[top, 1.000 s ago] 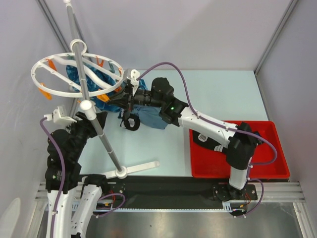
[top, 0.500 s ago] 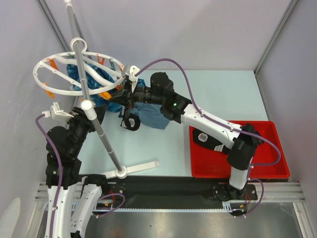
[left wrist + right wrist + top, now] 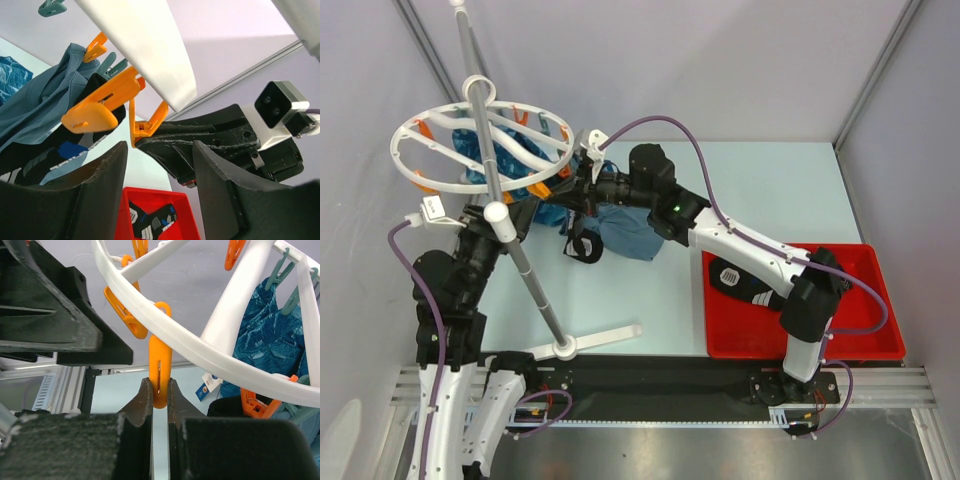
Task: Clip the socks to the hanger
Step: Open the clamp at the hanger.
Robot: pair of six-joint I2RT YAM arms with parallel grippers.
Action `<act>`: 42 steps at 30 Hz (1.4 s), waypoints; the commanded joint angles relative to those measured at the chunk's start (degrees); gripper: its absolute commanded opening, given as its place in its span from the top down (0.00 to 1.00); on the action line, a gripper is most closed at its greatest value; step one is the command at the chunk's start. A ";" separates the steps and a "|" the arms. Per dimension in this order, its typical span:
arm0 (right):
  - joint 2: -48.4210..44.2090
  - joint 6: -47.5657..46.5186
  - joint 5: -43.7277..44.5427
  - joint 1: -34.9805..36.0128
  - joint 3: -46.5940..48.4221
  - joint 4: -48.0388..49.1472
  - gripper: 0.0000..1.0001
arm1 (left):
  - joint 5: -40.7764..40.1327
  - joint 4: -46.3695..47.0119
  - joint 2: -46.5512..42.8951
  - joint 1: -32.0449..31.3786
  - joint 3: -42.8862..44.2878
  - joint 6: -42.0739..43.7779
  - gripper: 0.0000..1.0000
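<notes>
Right wrist: my right gripper point(image 3: 160, 390) is pinched shut on an orange clip point(image 3: 161, 362) hanging from the white hanger point(image 3: 200, 351). My left gripper point(image 3: 159, 149) stands partly open, holding nothing. The hanging sock point(image 3: 582, 243) dangles below the hanger's right side. The second sock point(image 3: 745, 282) lies in the red tray point(image 3: 860, 345) at the near right.

No legible text in any view. The black sock point(image 3: 45, 157), lower left of the left wrist view, carries grey print that looks like lettering but is too blurred to read. The white tag point(image 3: 206, 385), centre-right of the right wrist view, has a blue mark that is also unreadable.
</notes>
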 commanded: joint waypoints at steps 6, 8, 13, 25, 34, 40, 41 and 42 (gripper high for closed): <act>-3.26 0.77 -0.85 0.58 -0.21 1.87 1.00 | 1.33 5.15 2.43 -0.25 0.54 1.42 0.39; -2.91 0.77 -1.03 0.84 0.06 1.78 1.00 | 0.80 4.97 2.61 -0.25 1.07 2.30 0.40; -2.47 0.33 -0.85 1.37 0.41 1.60 1.00 | 0.18 4.97 3.75 -0.25 2.30 4.58 0.41; -1.15 -0.11 -0.59 2.16 2.17 0.20 1.00 | -2.63 3.57 5.86 -1.66 5.38 11.17 0.46; -0.54 -0.11 -0.41 2.25 2.69 0.02 1.00 | -2.28 3.30 7.18 -2.36 5.82 13.20 0.52; -0.27 -0.11 -0.41 2.33 2.96 -0.16 1.00 | -2.28 2.77 7.62 -2.54 6.17 14.17 0.57; -0.10 -0.11 -0.41 2.33 3.05 -0.24 1.00 | -2.19 2.69 7.62 -2.54 6.26 14.26 0.57; -0.01 -0.11 -0.41 2.33 3.13 -0.33 1.00 | -2.10 2.34 7.62 -2.54 6.35 14.43 0.57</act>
